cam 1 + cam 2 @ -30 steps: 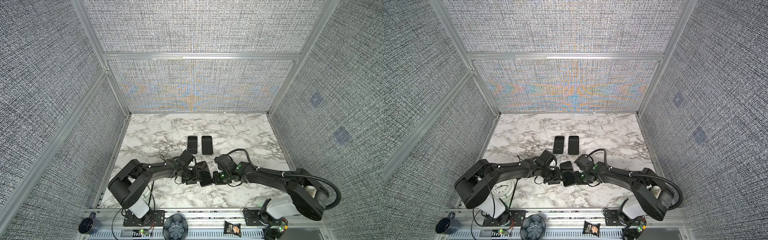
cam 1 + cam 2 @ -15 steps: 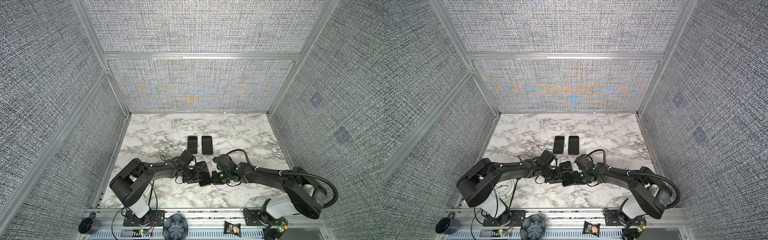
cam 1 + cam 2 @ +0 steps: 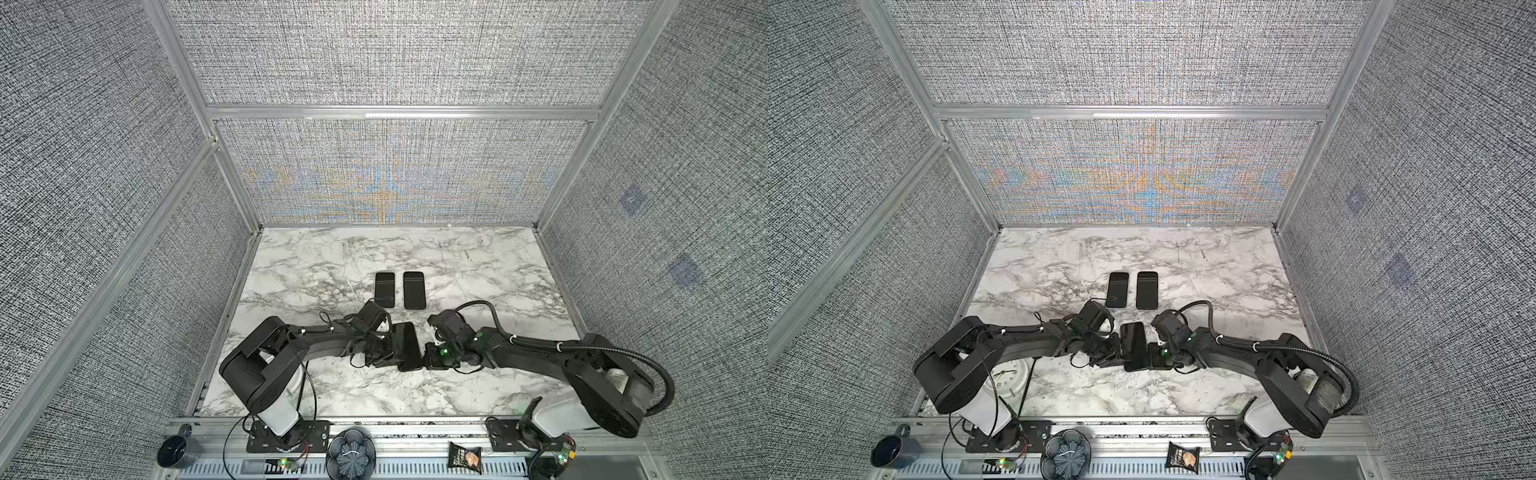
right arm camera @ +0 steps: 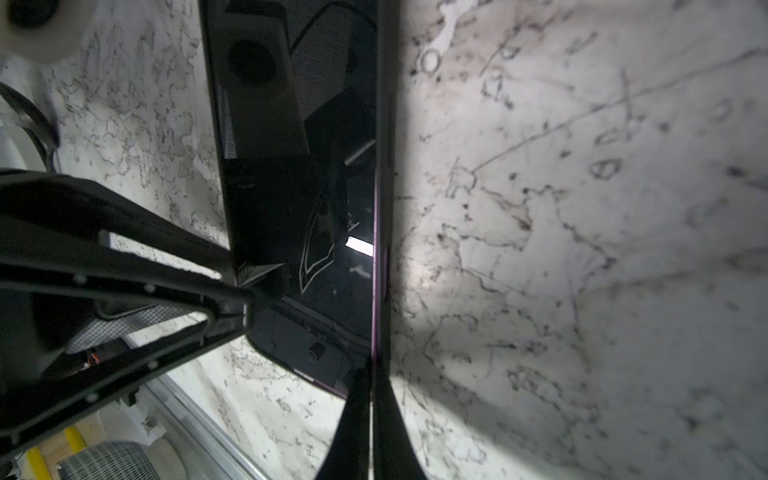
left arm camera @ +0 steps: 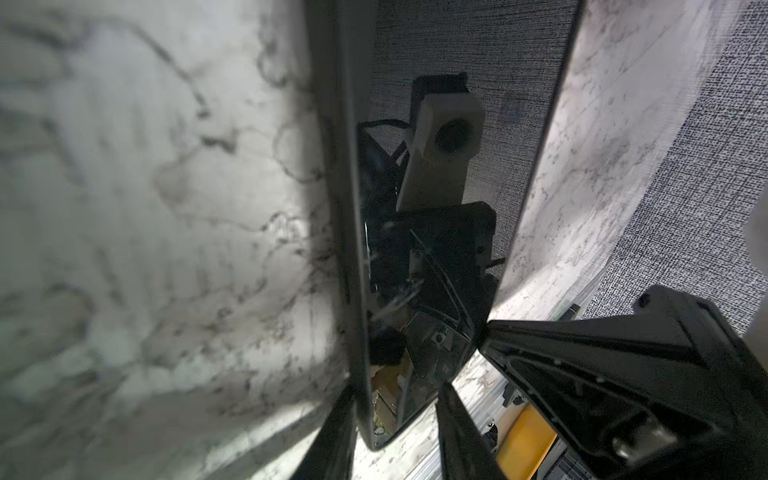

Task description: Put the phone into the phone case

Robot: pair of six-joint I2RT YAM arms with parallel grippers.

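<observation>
A black phone [image 3: 405, 345] [image 3: 1133, 345] with a glossy screen [image 5: 457, 166] [image 4: 299, 187] lies screen up on the front middle of the marble table [image 3: 478, 266]. A dark rim, the phone case [image 4: 385, 166] [image 5: 332, 166], runs along its edge with a thin purple line beside it. How deep the phone sits in it is unclear. My left gripper [image 3: 388, 359] [image 3: 1115, 357] [image 5: 395, 388] is part open around the phone's near corner, its fingers at the outer edges. My right gripper [image 3: 426, 361] [image 3: 1152, 359] [image 4: 371, 370] is shut, pinching the case's rim.
Two more dark phones [image 3: 384, 289] [image 3: 414, 289] lie flat side by side just behind the grippers. A white clock [image 3: 1009, 374] sits under the left arm. A mug [image 3: 174, 451], a round dark holder [image 3: 351, 453] and a snack bag [image 3: 465, 457] rest on the front rail.
The right gripper's jaws have closed onto the rim. The left jaws have narrowed a little. The phone still lies screen up between the two grippers.
</observation>
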